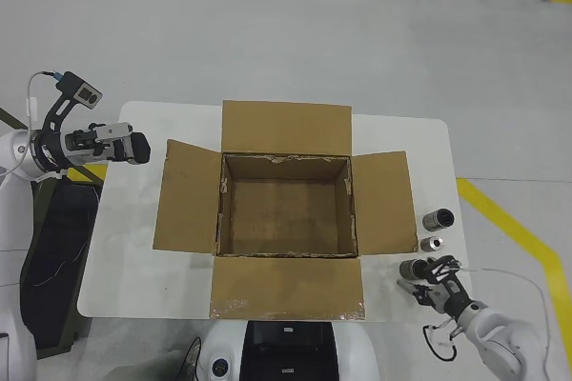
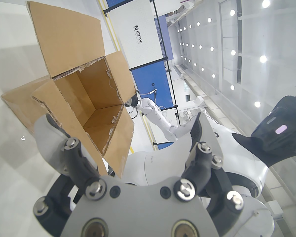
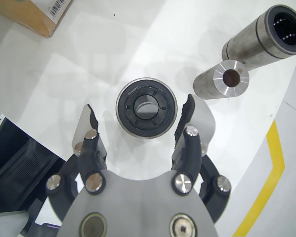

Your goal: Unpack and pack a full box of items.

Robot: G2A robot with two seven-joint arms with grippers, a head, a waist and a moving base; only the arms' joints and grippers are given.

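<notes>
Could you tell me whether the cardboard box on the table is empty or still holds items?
Empty: the open brown cardboard box shows only its bare floor, all four flaps folded outward.

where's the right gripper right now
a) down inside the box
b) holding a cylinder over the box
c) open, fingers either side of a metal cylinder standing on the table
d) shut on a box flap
c: the right gripper is open, its fingers apart on either side of the metal cylinder, which stands on end on the table beside the box.
</notes>
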